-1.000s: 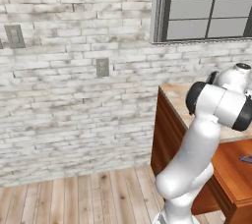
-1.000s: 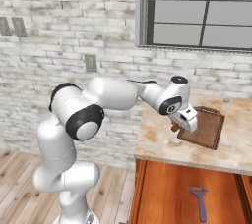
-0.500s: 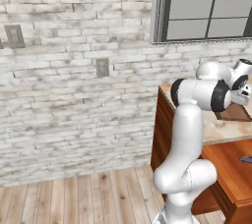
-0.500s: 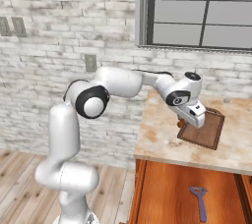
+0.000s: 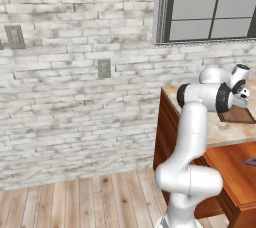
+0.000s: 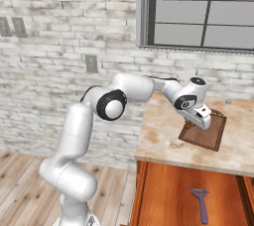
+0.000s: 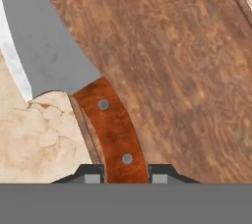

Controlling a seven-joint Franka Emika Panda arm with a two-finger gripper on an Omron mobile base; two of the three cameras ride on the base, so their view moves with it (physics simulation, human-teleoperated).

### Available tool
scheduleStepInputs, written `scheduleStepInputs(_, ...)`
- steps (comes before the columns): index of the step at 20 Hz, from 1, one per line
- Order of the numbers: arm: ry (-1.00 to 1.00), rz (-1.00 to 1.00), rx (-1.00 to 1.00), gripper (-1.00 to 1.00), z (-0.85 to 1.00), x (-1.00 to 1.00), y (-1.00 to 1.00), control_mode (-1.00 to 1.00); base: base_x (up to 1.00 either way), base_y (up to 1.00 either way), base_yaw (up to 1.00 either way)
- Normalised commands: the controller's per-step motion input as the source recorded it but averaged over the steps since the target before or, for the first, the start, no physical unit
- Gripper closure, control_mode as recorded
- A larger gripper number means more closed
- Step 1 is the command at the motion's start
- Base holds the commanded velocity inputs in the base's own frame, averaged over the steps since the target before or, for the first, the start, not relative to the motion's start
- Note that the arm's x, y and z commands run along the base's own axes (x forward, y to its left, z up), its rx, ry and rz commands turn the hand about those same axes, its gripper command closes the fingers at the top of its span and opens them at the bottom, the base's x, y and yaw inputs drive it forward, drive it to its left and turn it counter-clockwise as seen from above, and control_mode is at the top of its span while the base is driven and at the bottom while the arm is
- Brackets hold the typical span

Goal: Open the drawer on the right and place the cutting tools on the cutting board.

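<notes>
1. Holding a knife (image 7: 74,70) by its reddish riveted wooden handle, the gripper (image 7: 121,175) hangs over the cutting board (image 6: 206,133); the fingertips (image 7: 91,175) sit close on both sides of the handle, so the gripper looks clamped on it, nearly closed.
2. Knife blade is grey and broad. In the hand view it straddles the board's edge: part over the dark wood, part over the pale marbled tabletop (image 6: 163,143).
3. Cutting board lies on the tabletop below the window, toward the far right of it. The gripper (image 6: 201,117) is at the board's left end in the right base view; the arm blocks most of the board in the left base view.
4. Drawer (image 6: 188,195) is already pulled out below the tabletop, near side. A small blue-purple tool (image 6: 200,202) lies inside it, probably a peeler; not yet moved.
5. Risks, as a judgement: letting go now could leave the blade hanging off the board edge, tipped on the raised rim or sliding onto the tabletop. Cannot tell the height above the board; a high drop could make it bounce off.
6. The second tool lies flat and low in the drawer, so a shallow grasp might slip.
</notes>
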Motion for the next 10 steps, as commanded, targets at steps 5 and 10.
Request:
scheduleStepInputs(5, 0.00, 0.00, 0.00, -1.00, 0.00, 0.02, 0.00, -1.00, 0.00, 0.00, 0.00)
scheduleStepInputs(10, -0.05, 0.01, 0.00, -1.00, 0.01, -0.61, 0.06, -1.00, 0.00, 0.00, 0.00)
